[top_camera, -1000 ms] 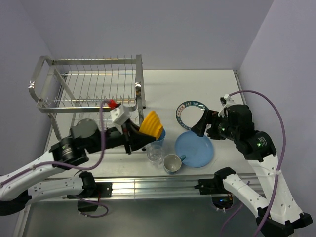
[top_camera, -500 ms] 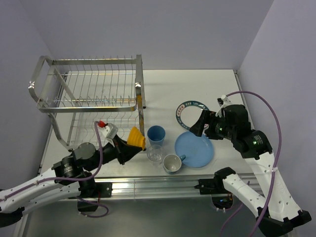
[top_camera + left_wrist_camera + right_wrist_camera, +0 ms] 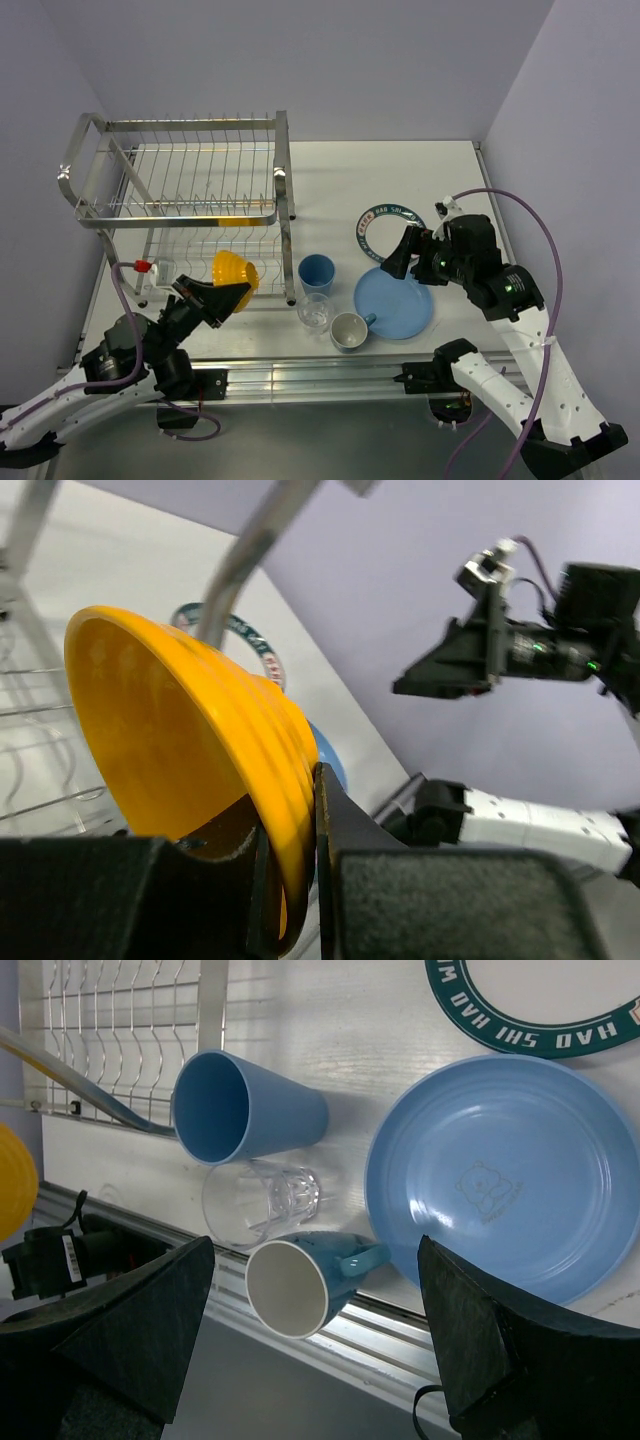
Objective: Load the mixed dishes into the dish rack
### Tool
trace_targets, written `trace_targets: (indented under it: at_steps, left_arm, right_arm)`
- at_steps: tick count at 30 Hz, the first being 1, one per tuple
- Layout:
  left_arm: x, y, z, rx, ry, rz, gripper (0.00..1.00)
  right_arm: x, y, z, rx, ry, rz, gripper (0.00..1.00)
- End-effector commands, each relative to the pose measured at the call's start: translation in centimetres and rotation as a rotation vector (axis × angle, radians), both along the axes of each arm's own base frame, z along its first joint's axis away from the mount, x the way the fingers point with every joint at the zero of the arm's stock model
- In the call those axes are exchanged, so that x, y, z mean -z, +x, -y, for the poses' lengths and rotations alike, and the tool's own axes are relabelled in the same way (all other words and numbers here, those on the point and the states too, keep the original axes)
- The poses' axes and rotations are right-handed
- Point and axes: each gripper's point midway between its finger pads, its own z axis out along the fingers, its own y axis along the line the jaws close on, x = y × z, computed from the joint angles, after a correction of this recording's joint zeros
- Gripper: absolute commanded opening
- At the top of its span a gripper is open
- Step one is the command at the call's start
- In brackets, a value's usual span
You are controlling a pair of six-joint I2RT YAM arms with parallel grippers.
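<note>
My left gripper [image 3: 226, 297] is shut on the rim of the small yellow-orange bowl [image 3: 231, 270], held tilted at the front of the dish rack's [image 3: 190, 124] lower tier. In the left wrist view its fingers clamp the bowl's [image 3: 190, 770] wall. My right gripper [image 3: 405, 256] is open and empty above the large blue plate [image 3: 395, 300]. The blue tumbler [image 3: 316, 271], clear glass [image 3: 315, 311] and light blue mug [image 3: 349, 330] stand close together left of that plate. The white plate with dark rim [image 3: 385, 228] lies behind it.
The right wrist view shows the tumbler [image 3: 245, 1108], glass [image 3: 262, 1200], mug [image 3: 300, 1285], blue plate [image 3: 520, 1175] and rack wires [image 3: 120, 1020]. An aluminium rail [image 3: 330, 372] runs along the table's near edge. The rack's upper tier holds no dishes.
My left arm has drawn back to the lower left with the bowl, from beside the tumbler to the front of the rack's lower tier. The right arm has barely moved.
</note>
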Motion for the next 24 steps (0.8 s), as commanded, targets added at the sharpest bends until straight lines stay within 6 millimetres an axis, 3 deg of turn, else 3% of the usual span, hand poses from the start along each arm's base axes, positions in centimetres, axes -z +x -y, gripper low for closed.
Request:
trace_targets:
  at_steps: [1, 5, 9, 12, 15, 21, 24]
  left_arm:
    - [1.0, 1.8, -1.8, -0.145, -0.061, -0.09, 0.0]
    - [3.2, 2.8, -2.4, -0.215, -0.088, -0.125, 0.0]
    - [3.8, 3.0, -3.8, -0.263, -0.153, -0.135, 0.0]
    - [4.1, 3.3, -3.4, -0.269, -0.143, -0.129, 0.0]
    - [5.5, 4.2, -1.6, -0.275, -0.013, -0.145, 0.0]
    - [3.9, 5.4, -1.3, -0.313, 0.05, -0.084, 0.0]
    - [4.1, 6.3, -1.2, -0.317, 0.09, -0.079, 0.0]
  right_arm:
    - [-1.0, 0.7, -0.3, -0.002, 0.03, 0.059, 0.89]
    - [-0.8, 0.6, -0.2, -0.003, 0.02, 0.056, 0.89]
    - [-0.6, 0.5, 0.0, -0.001, 0.007, 0.053, 0.89]
    - [-0.2, 0.6, 0.0, -0.004, 0.002, 0.049, 0.89]
    - [0.2, 0.6, -0.1, -0.007, 0.002, 0.042, 0.89]
    - [0.4, 0.3, 0.2, -0.005, -0.008, 0.041, 0.89]
    - [0.8, 0.2, 0.4, 0.0, -0.02, 0.038, 0.89]
